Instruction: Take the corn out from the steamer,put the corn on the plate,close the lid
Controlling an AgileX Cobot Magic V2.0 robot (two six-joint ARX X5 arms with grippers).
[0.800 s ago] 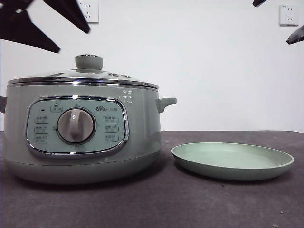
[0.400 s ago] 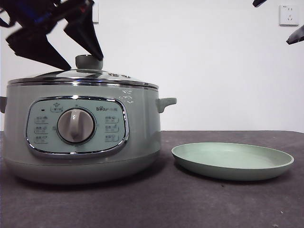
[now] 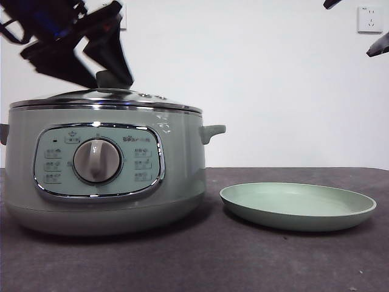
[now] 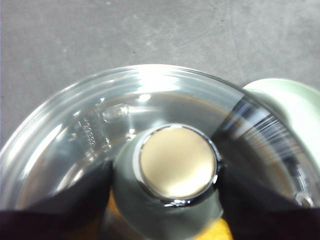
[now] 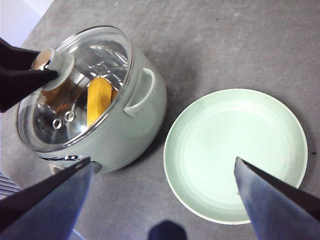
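Dark grey desk (image 3: 292, 261) w/ white wall behind. Front view: steamer (image 3: 103, 176) is sitting w/ lid (image 3: 106, 98) on, plate (image 3: 298, 205) lying just beside it. Left wrist view: left gripper (image 4: 165, 200), fingers (image 4: 75, 200) spread, is flanking the lid's knob (image 4: 175, 162); grip can't be confirmed. Right wrist view: right gripper (image 5: 160, 185) is hanging wide open above steamer and plate; corn (image 5: 98, 99) is showing inside steamer through the glass.

The front camera looks level across the dark grey table (image 3: 255, 267). The left wrist camera looks close down onto the domed glass lid (image 4: 75, 125); the right wrist camera, higher, shares it (image 5: 100, 55).
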